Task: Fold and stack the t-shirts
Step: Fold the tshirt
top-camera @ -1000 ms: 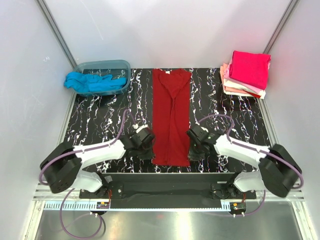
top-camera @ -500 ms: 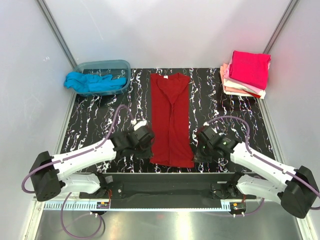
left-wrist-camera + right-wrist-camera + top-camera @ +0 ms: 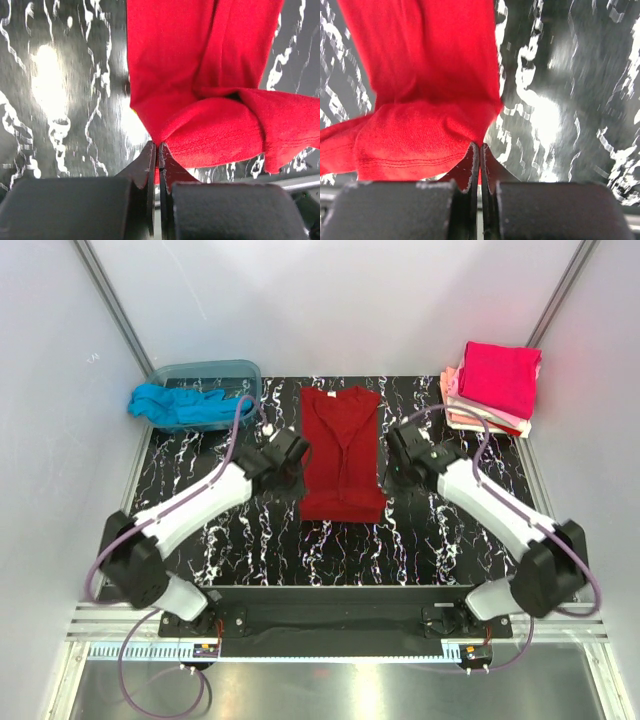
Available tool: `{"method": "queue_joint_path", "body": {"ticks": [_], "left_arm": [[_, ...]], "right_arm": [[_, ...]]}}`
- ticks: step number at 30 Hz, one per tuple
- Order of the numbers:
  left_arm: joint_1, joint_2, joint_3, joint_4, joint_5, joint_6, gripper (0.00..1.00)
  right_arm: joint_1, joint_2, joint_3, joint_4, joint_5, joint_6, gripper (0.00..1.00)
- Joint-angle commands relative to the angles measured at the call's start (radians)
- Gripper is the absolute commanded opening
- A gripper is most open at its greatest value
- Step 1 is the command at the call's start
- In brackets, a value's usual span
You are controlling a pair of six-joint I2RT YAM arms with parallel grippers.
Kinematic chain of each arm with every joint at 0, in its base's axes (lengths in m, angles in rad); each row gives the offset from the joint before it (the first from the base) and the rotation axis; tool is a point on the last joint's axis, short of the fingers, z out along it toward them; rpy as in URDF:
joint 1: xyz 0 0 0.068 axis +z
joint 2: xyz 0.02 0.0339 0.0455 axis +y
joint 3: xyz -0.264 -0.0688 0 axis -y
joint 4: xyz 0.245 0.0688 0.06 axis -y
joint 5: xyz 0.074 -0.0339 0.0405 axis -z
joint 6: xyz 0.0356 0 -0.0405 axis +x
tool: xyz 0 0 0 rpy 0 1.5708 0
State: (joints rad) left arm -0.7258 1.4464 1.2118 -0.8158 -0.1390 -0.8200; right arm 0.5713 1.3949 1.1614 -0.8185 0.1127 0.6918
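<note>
The dark red t-shirt [image 3: 342,445] lies lengthwise in the middle of the marbled table, its near part doubled over toward the collar. My left gripper [image 3: 297,462] is shut on the shirt's left hem corner [image 3: 156,145]. My right gripper [image 3: 388,462] is shut on the right hem corner [image 3: 481,142]. Both hold the hem lifted over the shirt's middle, so the cloth bulges in a fold [image 3: 215,135] in the left wrist view and in the right wrist view [image 3: 420,135]. A turquoise t-shirt [image 3: 180,405] hangs out of the tub. Folded magenta, pink, peach and white shirts are stacked [image 3: 495,385] at the back right.
A translucent blue-grey tub [image 3: 212,377] stands at the back left corner. The black marbled tabletop [image 3: 330,550] shows bare in front of the shirt. White walls and metal posts close in the table on three sides.
Both grippers have carried the shirt's near hem away from the table's front edge toward the collar, so the shirt now looks nearly a third shorter. Both arms have stretched out.
</note>
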Motion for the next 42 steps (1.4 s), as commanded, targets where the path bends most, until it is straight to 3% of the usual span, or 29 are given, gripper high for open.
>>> {"method": "queue_joint_path", "body": {"ticks": [1, 8, 17, 26, 32, 33, 34, 35, 37, 40, 42], "left_arm": [[0.057, 0.102, 0.106, 0.017, 0.047, 0.103, 0.00], [0.146, 0.284, 0.285, 0.034, 0.095, 0.174, 0.00], [0.213, 0.485, 0.500, -0.019, 0.133, 0.232, 0.00], [0.250, 0.598, 0.581, -0.022, 0.179, 0.252, 0.01], [0.273, 0.677, 0.646, -0.032, 0.203, 0.260, 0.15], [0.276, 0.709, 0.663, -0.039, 0.210, 0.266, 0.25], [0.288, 0.732, 0.724, -0.051, 0.210, 0.280, 0.29], [0.296, 0.761, 0.776, -0.104, 0.210, 0.285, 0.32], [0.333, 0.868, 0.968, -0.172, 0.208, 0.295, 0.41], [0.390, 0.962, 1.167, -0.275, 0.232, 0.268, 0.44], [0.411, 0.913, 1.168, -0.258, 0.268, 0.252, 0.45]], "right_arm": [[-0.057, 0.094, 0.124, 0.038, 0.004, -0.120, 0.00], [-0.134, 0.326, 0.285, 0.070, -0.033, -0.204, 0.00], [-0.191, 0.504, 0.472, 0.050, -0.071, -0.245, 0.00], [-0.203, 0.627, 0.563, 0.047, -0.096, -0.261, 0.00], [-0.221, 0.714, 0.632, 0.027, -0.099, -0.273, 0.00], [-0.231, 0.733, 0.668, 0.010, -0.100, -0.276, 0.05], [-0.240, 0.775, 0.696, -0.001, -0.105, -0.281, 0.15], [-0.249, 0.802, 0.733, -0.016, -0.108, -0.296, 0.44], [-0.290, 0.863, 0.903, -0.080, -0.129, -0.314, 0.64], [-0.358, 0.993, 1.190, -0.211, -0.202, -0.305, 0.70], [-0.373, 1.023, 1.299, -0.264, -0.249, -0.288, 0.71]]}}
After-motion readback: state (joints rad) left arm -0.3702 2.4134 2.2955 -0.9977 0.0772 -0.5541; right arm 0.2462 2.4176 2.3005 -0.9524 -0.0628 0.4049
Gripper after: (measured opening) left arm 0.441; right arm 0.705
